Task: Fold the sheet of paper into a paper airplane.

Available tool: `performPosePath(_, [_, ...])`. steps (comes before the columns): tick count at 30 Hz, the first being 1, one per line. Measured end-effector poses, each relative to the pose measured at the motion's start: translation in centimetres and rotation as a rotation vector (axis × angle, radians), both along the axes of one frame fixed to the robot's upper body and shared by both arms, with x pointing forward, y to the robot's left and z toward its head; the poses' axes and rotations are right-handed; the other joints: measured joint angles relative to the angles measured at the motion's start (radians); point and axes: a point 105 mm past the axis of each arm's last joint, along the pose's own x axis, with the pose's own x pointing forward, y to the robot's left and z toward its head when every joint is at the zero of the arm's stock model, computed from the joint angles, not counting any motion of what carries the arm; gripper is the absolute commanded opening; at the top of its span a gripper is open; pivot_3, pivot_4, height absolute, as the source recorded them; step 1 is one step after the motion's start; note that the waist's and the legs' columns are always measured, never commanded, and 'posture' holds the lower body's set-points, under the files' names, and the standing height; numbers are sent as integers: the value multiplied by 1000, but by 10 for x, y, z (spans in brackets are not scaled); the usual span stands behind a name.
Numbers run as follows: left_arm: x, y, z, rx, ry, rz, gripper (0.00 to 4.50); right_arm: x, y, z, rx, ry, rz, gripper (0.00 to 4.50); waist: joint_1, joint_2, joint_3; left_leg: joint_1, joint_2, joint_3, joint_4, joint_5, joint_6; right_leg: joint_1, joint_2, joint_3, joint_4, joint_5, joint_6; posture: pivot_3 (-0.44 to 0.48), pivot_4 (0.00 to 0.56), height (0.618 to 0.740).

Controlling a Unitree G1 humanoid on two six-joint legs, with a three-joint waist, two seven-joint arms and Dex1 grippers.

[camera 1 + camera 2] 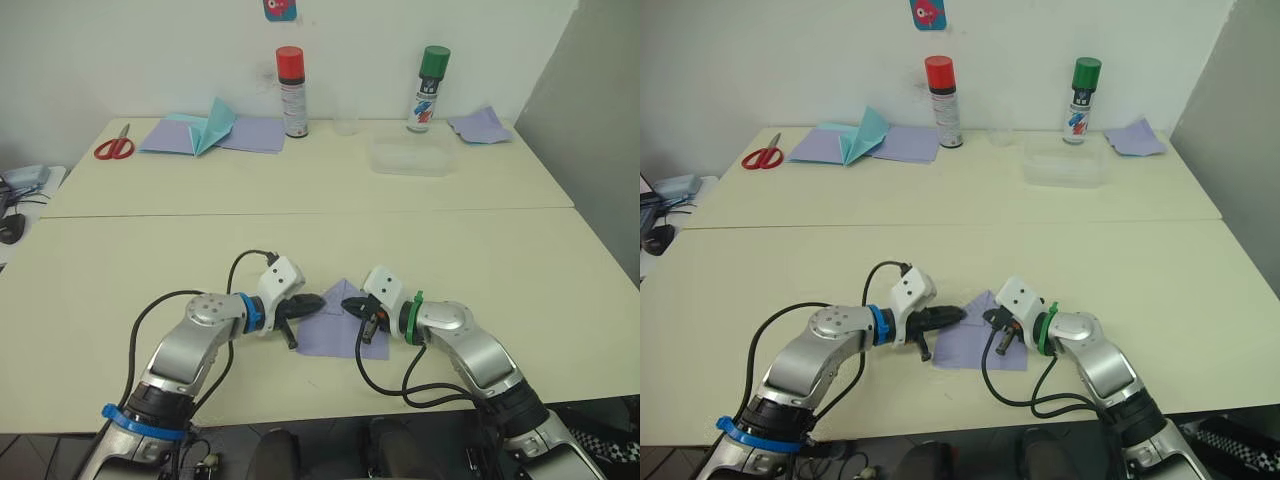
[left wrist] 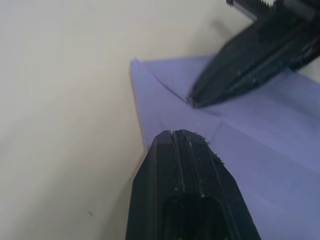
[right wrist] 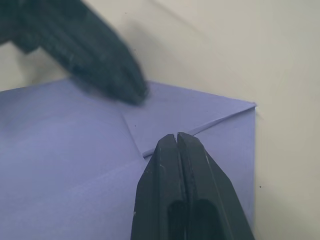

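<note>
Both grippers press closed fingers onto the paper (image 1: 335, 330) near the worktop (image 1: 300, 240) front edge.
Right gripper, then left gripper, pin the nose flaps; thin, light, slippery paper likely shifts easily, so pinch a folded edge.

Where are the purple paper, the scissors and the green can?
Paper (image 1: 335, 335), left eye view, on its flat middle.
Scissors (image 1: 113, 148), left eye view, on the red handles.
Green can (image 1: 429, 88), left eye view, on the can's body.
</note>
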Motion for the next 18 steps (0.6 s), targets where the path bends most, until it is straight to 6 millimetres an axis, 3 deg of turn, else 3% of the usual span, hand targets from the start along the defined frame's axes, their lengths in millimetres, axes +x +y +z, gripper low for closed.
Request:
performPosePath(12, [3,-11,-3,43,-75,-55,12,-9,-7,4,54,50,-2,0,15,0,0,-1,-1,0,0,0,0,0,0,0,0,0,0,0,150,740])
performPosePath(14, [3,-13,-5,53,-75,-59,12,-8,-14,12,71,48,-16,0,19,0,0,-1,-1,0,0,0,0,0,-1,0,0,0,0,0,150,740])
performPosePath(18, [3,-16,-6,53,-74,-61,12,-1,-46,34,62,12,-79,0,25,0,0,0,-2,0,0,0,0,0,-2,-1,-1,0,1,0,150,740])
